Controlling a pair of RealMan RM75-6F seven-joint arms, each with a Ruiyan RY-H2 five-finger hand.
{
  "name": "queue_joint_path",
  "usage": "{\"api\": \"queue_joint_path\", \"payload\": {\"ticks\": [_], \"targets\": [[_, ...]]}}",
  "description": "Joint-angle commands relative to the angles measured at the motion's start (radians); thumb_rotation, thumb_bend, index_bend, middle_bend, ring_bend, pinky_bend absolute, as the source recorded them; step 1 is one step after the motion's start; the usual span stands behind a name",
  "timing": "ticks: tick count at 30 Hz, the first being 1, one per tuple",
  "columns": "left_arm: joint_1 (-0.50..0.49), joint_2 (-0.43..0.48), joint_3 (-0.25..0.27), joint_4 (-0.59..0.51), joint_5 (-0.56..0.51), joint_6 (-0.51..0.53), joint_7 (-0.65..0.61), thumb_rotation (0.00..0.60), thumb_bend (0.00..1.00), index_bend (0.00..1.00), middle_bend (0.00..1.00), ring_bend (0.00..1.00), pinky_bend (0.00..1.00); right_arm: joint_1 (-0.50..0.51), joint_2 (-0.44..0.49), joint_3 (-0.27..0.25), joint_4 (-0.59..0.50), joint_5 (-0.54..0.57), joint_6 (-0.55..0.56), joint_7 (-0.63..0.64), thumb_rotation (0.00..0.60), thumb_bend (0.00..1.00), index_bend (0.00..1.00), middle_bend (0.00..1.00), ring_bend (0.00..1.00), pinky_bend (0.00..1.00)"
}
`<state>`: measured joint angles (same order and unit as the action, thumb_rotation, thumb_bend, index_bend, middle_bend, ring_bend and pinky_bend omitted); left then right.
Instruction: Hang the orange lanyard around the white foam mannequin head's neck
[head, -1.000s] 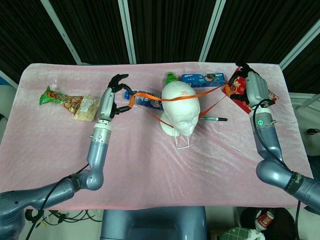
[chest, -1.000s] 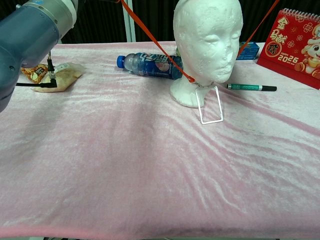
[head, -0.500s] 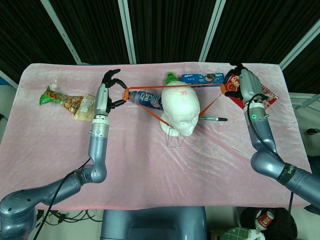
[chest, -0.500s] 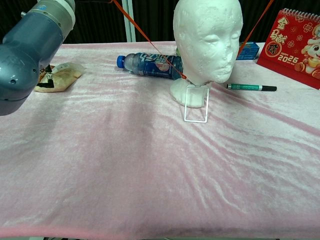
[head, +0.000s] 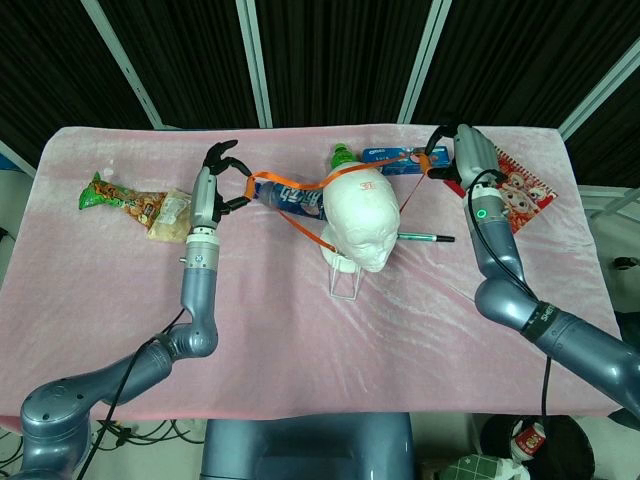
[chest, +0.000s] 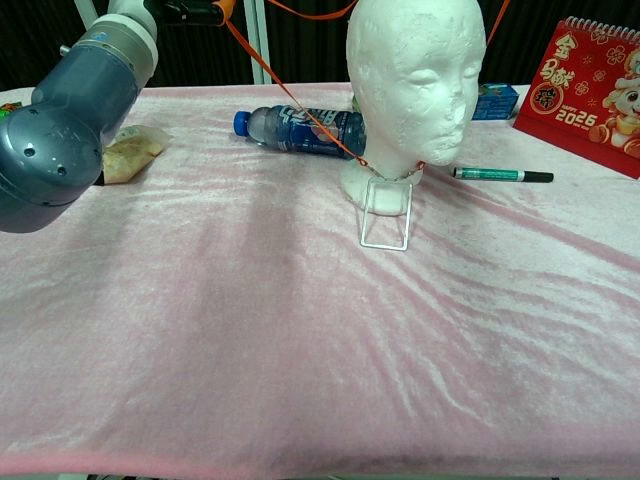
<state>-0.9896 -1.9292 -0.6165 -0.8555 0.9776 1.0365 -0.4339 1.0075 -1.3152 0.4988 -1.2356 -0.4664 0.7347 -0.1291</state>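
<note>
Pink velvet cloth (head: 300, 330) covers the table, with black panels behind it. At 9 o'clock from the white foam mannequin head (head: 362, 213) lie a green snack packet (head: 112, 197) and a pale snack bag (head: 172, 214); a clear blue-labelled plastic bottle (chest: 300, 130) lies just behind the head at 10 o'clock.

Step in hand, as judged: pass the orange fabric lanyard (head: 300, 187) loop over the crown and lower it to the neck. To do it well, keep the loop stretched wide between both hands, carry the rear run past the back of the skull, then lower both hands together so neither side snags on the ears or chin. Avoid sideways pull; the foam head looks light and could tip.

Left hand (head: 213, 187), at 9 o'clock from the head, pinches the lanyard's left end with thumb and fingertip; its other fingers are spread. The strap runs across the crown, and a second run descends to the front of the neck, where a clear rectangular badge holder (chest: 387, 214) hangs against the base.

Right hand (head: 462, 160), at 2 o'clock, holds the lanyard's right end with curled fingers. A blue biscuit box (head: 405, 157), a green marker pen (chest: 500, 175) and a red 2026 desk calendar (chest: 600, 80) lie nearby.
</note>
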Motion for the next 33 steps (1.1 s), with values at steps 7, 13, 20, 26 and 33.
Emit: {"api": "queue_joint_path", "payload": {"ticks": [7,13,20,26,33], "targets": [[-0.035,-0.027,-0.013,0.090,-0.012,-0.042,-0.023,0.600,0.45,0.58,0.15,0.00,0.00,0.070,-0.076,-0.018,0.153,0.049,-0.060,-0.026,0.600,0.47,0.71,0.17,0.18,0.16],[-0.055,-0.059,-0.004,0.182,-0.016,-0.071,-0.026,0.600,0.43,0.57,0.14,0.00,0.00,0.090,-0.106,-0.044,0.240,0.067,-0.113,-0.043,0.600,0.47,0.71,0.16,0.18,0.17],[-0.067,-0.090,0.008,0.264,-0.044,-0.151,0.007,0.600,0.21,0.40,0.09,0.00,0.00,0.095,-0.111,-0.073,0.294,0.084,-0.181,-0.056,0.600,0.29,0.44,0.13,0.16,0.16],[-0.073,-0.087,0.017,0.273,-0.038,-0.171,0.018,0.600,0.10,0.31,0.06,0.00,0.00,0.093,-0.078,-0.104,0.281,0.088,-0.243,-0.068,0.600,0.11,0.23,0.08,0.14,0.15],[-0.058,-0.065,0.019,0.216,-0.025,-0.146,0.018,0.600,0.07,0.30,0.05,0.00,0.00,0.088,-0.047,-0.098,0.248,0.109,-0.268,-0.025,0.600,0.03,0.16,0.07,0.13,0.14]]}}
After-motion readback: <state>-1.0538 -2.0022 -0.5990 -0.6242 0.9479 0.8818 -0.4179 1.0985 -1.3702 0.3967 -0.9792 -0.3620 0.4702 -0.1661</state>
